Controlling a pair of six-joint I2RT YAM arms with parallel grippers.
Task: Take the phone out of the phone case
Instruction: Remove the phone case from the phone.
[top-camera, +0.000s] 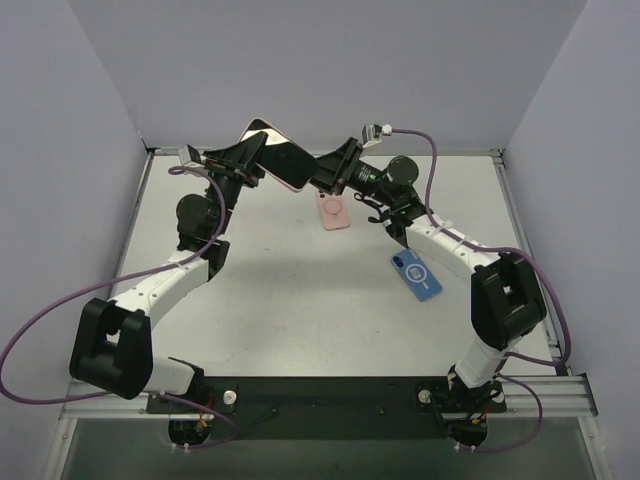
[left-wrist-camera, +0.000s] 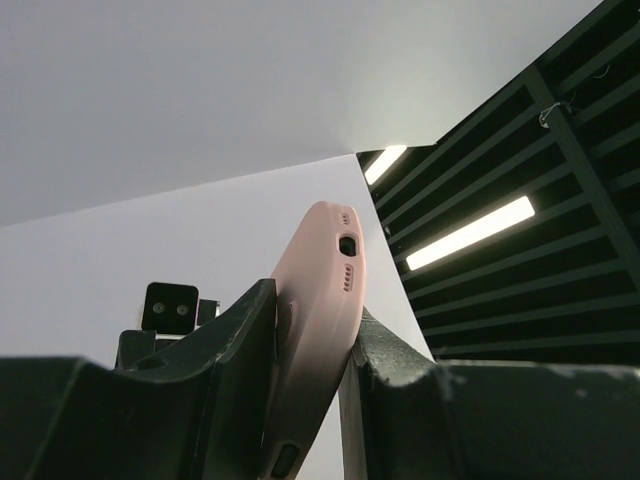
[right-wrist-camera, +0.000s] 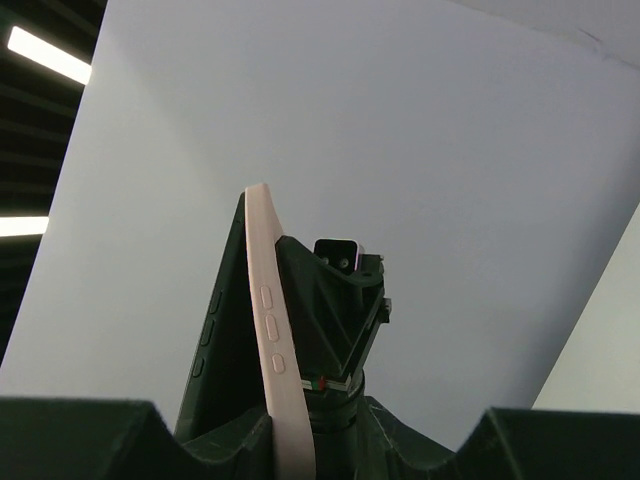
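The phone (top-camera: 275, 150) was held in the air above the far part of the table (top-camera: 300, 300), lifted clear of the surface and tilted, its dark face turned upward; it was still seated in the pink phone case (left-wrist-camera: 320, 310), whose rim was seen along the lower edge from above; in the right wrist view the pink edge with its three button covers was seen standing slightly off a dark slab that bore its own small side buttons; how far the two were parted could not be told; the case's end, with a port opening and rows of small holes, was shown in the left wrist view

The left end was clamped by the left gripper (top-camera: 248, 160), its fingers (left-wrist-camera: 235, 350) pressed narrow against both flat sides of the case; the right end was taken by the right gripper (top-camera: 322, 176), its jaws drawn narrow with the pink edge running down between them; the two grippers were pointed at each other across the phone

On the table below, a second pink case (top-camera: 335, 212) was laid flat near the right gripper; a blue case (top-camera: 416, 276) was laid nearer the right arm, well apart from it
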